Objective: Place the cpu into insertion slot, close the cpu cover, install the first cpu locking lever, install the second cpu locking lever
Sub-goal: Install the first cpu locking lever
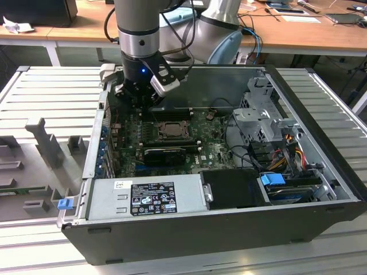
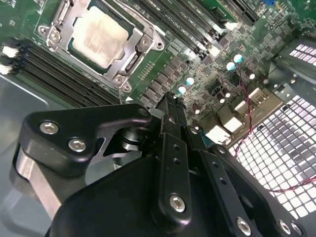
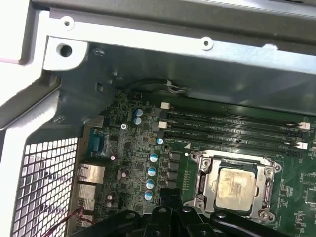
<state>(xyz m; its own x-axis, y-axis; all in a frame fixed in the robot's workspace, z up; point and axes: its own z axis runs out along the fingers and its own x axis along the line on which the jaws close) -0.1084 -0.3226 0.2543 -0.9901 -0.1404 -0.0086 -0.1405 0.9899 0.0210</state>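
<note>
Gripper (image 2: 171, 101) hangs over the green board (image 2: 210, 74), fingers (image 2: 173, 148) pressed together on nothing. In the exterior view it stands toward that view's left of the insertion slot (image 1: 170, 130). Seated in that slot, well apart from the fingertips, lies the cpu (image 2: 101, 37), with the cpu cover (image 2: 139, 49) down around its pale top.

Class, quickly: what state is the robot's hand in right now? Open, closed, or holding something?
Hand: closed, holding nothing.
</note>
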